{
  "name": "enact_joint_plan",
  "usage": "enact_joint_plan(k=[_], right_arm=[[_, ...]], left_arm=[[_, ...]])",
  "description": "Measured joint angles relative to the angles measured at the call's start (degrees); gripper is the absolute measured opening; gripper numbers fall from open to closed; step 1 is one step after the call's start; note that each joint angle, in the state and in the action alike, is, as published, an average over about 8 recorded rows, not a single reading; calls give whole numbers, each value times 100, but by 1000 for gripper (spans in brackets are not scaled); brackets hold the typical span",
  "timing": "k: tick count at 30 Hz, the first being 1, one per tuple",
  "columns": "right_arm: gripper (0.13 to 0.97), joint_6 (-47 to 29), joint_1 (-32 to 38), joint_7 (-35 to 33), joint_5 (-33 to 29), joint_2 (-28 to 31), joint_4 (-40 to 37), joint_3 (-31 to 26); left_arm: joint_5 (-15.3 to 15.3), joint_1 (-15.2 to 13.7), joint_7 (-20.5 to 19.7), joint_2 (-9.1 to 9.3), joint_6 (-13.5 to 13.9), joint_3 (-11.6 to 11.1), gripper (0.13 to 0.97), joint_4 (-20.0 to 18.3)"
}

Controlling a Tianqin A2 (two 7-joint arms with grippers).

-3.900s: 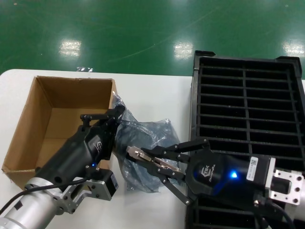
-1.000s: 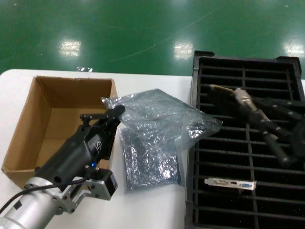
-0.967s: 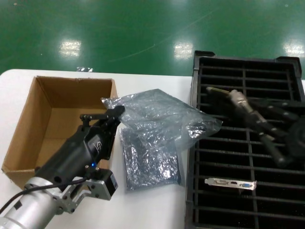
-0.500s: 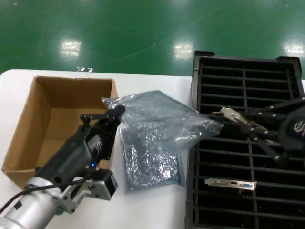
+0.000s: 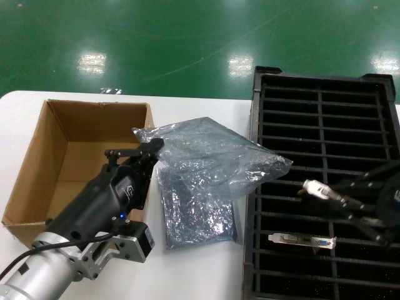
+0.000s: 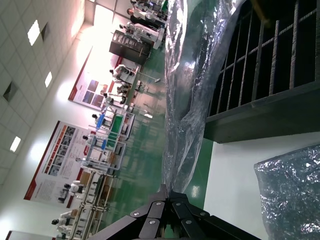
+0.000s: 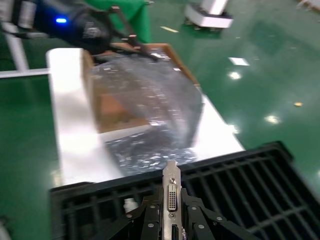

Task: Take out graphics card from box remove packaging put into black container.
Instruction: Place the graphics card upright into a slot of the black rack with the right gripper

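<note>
Overhead, the slim dark graphics card with silver bracket [image 5: 322, 190] is clamped in the right end effector [image 5: 340, 199] above the black slotted plastic container [image 5: 325, 112]; the crinkly translucent antistatic bag [image 5: 212, 156] is pinched in the left end effector [image 5: 149, 149] beside the brown cardboard box [image 5: 56, 156].

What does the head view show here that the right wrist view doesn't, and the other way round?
Only the head view shows the whole bracket of the second graphics card already seated in the black container, and the right gripper from the side.

Only the right wrist view shows the held graphics card bracket face-on, with its port, clamped between the fingers.

Both show the left gripper pinching the lifted packaging, a second flat bag on the table, the box, and the container's slots.
</note>
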Motion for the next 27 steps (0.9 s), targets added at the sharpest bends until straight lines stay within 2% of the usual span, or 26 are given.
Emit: enact_joint_plan(k=[6,14,27], right_arm=[[193,-331,232,-304,186,-159,-63,-323],[193,-528,512,-849,66,-535,-440,-753],[192,-576,832,-1522,-178,-877,-957,-1002]], left_arm=[[0,0,0,0,0,0,139,0],[0,0,0,0,0,1,139,0],[0,0,0,0,-1,0,139,0]])
